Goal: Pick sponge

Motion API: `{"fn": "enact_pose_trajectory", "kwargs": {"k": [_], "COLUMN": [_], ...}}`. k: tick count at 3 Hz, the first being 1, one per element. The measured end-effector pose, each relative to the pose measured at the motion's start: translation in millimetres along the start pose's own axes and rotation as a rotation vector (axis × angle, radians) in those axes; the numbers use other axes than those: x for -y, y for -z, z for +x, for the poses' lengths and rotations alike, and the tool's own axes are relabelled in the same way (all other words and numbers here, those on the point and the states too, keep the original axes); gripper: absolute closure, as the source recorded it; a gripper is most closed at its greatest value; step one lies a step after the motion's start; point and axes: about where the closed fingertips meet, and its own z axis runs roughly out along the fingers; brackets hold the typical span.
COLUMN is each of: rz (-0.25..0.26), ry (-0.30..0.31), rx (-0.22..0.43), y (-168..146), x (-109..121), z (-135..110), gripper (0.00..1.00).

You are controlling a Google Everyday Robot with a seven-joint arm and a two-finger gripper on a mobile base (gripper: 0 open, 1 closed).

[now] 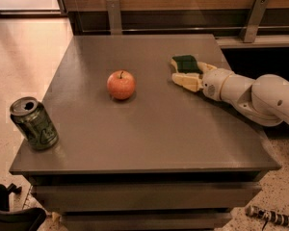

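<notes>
The sponge (185, 63), dark green on top over pale yellow foam, lies on the grey table (149, 129) at the far right. My gripper (193, 74) reaches in from the right on a white arm (260, 97), low over the tabletop. It is open. One pale finger (186, 81) lies just in front of the sponge and the other finger (206, 67) sits at the sponge's right end. The sponge rests at the mouth of the fingers, on the table and not lifted.
A red apple (121, 84) stands mid-table, left of the sponge. A green drink can (33, 123) stands at the near left corner. A wooden wall with metal brackets (253, 17) runs behind the table. The table's right edge is under my arm.
</notes>
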Motion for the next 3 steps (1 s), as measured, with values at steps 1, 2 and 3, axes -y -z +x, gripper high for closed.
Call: {"fn": "enact_pose_trajectory", "kwargs": {"k": [1,2,3], "rz": [0.0,-0.003,-0.007], "ry": [0.0,0.0,0.001], "rx": [0.0,0.0,0.0], "y": [0.5,-1.1,-2.8], "x": [-0.2,-1.8,-3.7], "z": [-2.3,-2.5,-2.8], "gripper": [0.64,0.85,1.0]}}
